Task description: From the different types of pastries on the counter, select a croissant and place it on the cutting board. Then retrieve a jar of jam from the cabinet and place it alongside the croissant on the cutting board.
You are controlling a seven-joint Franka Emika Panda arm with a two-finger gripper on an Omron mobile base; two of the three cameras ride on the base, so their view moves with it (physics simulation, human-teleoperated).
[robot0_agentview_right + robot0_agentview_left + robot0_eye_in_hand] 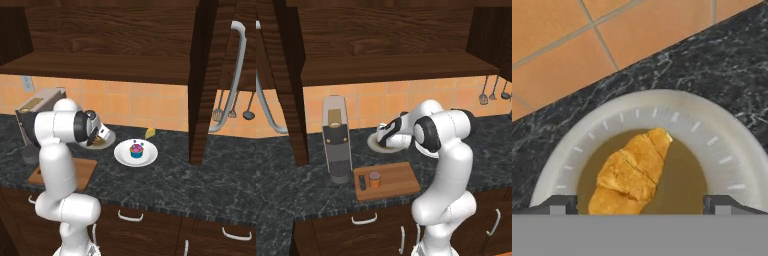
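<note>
A: Fig. legend, hand view. Your gripper sits low over the croissant, jaws spread wide, one tip at each side of the pastry, nothing held. The croissant lies on a white plate with a darker centre, on the counter close to the tiled wall.

B: Handling?

A: Judgement only: light, soft, flaky, so it'll likely crush under a hard squeeze. You'd do best to close across the thick mid-body, not the tapered ends, w/ the jaws square to its long axis. It lies diagonal between the tips, so you may need to roll the wrist first.

B: Base views vs. hand view?

A: Left base view gives you the cutting board in front of the plate, w/ the jar of jam already on it beside the slot handle, and a grey coffee machine just left. Right base view adds the cupcake on a second plate, well apart from your arm. In the left one, the wrist hides the croissant; in the right one, part of it shows below the gripper.
</note>
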